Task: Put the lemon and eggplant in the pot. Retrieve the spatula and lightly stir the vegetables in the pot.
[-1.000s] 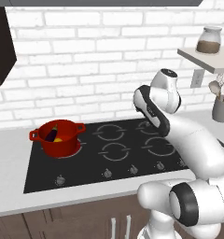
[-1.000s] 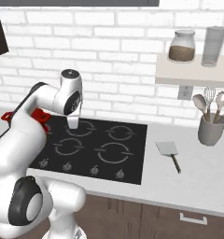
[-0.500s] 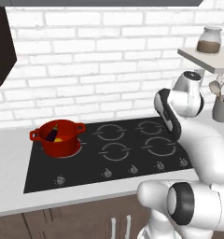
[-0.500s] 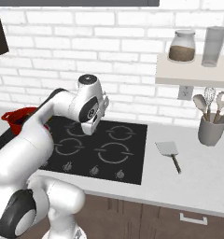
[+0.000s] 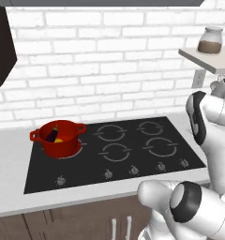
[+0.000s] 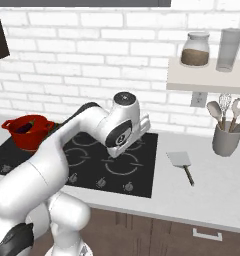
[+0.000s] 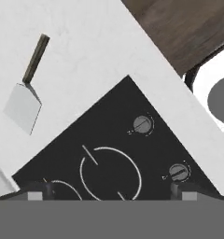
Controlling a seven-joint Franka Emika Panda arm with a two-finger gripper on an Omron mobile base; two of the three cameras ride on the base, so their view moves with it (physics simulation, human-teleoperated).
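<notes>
The arm reached low over the hob's [image 6: 112,160] right burners, wrist tipped down, jaws spread wide and empty. Next it should drop squarely over the spatula's [image 6: 181,164] dark handle on the worktop [image 6: 212,185]. Farthest off, the pot [image 5: 56,138] held the eggplant [image 5: 52,135] and the lemon [image 5: 59,139].

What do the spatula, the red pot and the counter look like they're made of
The spatula seems to have a flat matte grey metal blade and a dark handle, maybe wood or plastic. The pot looks like enamelled metal: even red, inside and out, with a slight sheen. The counter looks like pale polished stone, faintly mottled. All of it is rendered, so these are guesses from colour and shading.
</notes>
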